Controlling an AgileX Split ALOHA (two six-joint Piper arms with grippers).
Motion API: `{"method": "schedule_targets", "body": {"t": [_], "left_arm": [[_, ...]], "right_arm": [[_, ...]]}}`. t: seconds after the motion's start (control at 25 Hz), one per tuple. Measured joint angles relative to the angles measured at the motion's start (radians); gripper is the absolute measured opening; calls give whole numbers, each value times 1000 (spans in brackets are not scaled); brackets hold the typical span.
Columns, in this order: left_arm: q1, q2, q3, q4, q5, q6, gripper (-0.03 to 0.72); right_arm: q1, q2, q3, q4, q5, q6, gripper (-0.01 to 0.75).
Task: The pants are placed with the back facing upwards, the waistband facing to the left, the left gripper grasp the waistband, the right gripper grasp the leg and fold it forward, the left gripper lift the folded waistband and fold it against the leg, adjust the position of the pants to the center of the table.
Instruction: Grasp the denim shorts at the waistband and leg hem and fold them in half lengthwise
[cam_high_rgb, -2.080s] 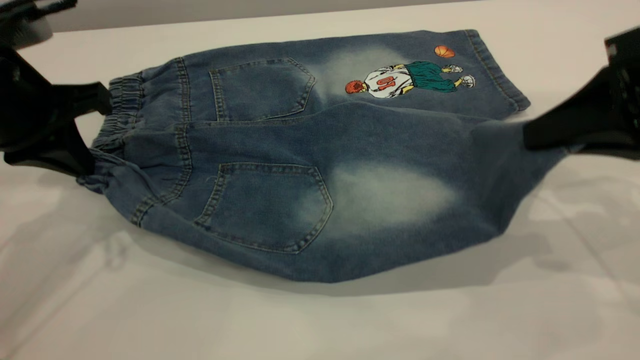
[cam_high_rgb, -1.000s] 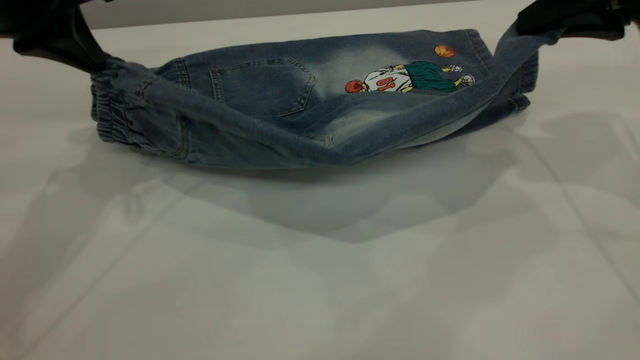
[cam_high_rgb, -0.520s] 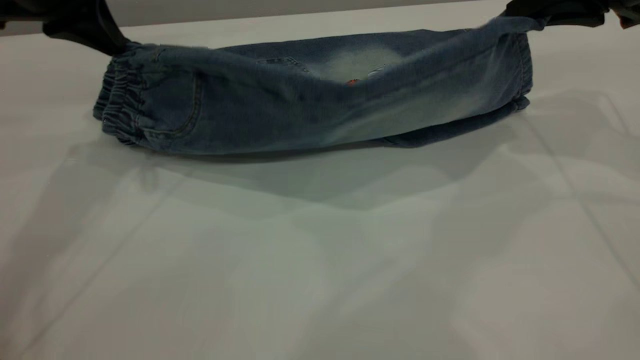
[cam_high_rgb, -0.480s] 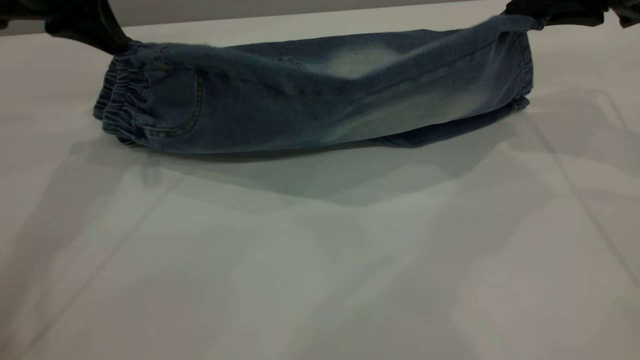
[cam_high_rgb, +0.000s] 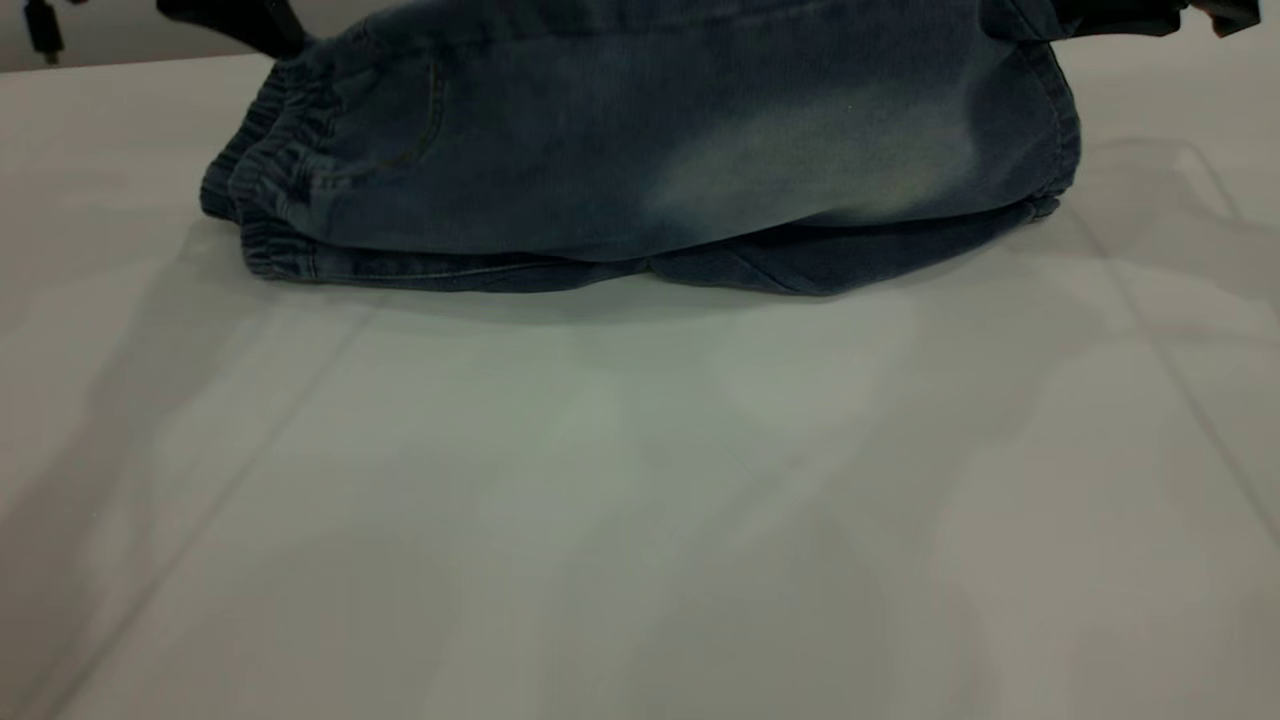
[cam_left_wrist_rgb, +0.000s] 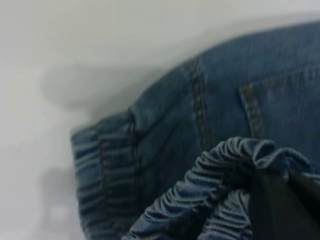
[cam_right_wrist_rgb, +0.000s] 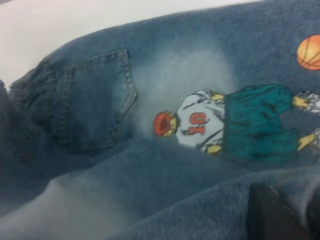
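Blue denim fills the far part of the table (cam_high_rgb: 640, 500). The pants (cam_high_rgb: 650, 170) are half lifted there, with the near side raised up and hanging like a curtain over the part that lies flat. The waistband (cam_high_rgb: 270, 170) is at the left, all bunched and wrinkly.

The left gripper (cam_left_wrist_rgb: 282, 207) is up at the top left corner of the cloth. Its black fingers are pinched tight on a bunch of the waistband, as the left wrist view shows. The right gripper (cam_right_wrist_rgb: 277, 212) is up at the top right corner. Its dark fingers are closed on the edge of the leg (cam_high_rgb: 860, 150), the plain one with the pale patch. Below it, in the right wrist view, lies the basketball-player print (cam_right_wrist_rgb: 225, 125) on the other leg, next to a back pocket (cam_right_wrist_rgb: 95, 100).

The pants look soft and floppy, so they will sag in the middle when held only at two ends. Denim is a bit thick and heavy for cloth, so it should drop flat and stay put once let go. It does not look slippery. The fat, gathered waistband is a good place to grab, and so is the stitched hem of the leg. A thin pinch of cloth might slip out.
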Motion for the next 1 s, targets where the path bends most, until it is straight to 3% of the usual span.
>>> {"method": "schedule_targets", "body": {"t": [0.32,1.0], "left_arm": [[0,58,-98,26,12,0,40],[2,154,-107,55,-34,-1,40]], "right_arm": [[0,91,-118,0,-2,22,13],[0,247,-324,-142,-56,139,14]]}}
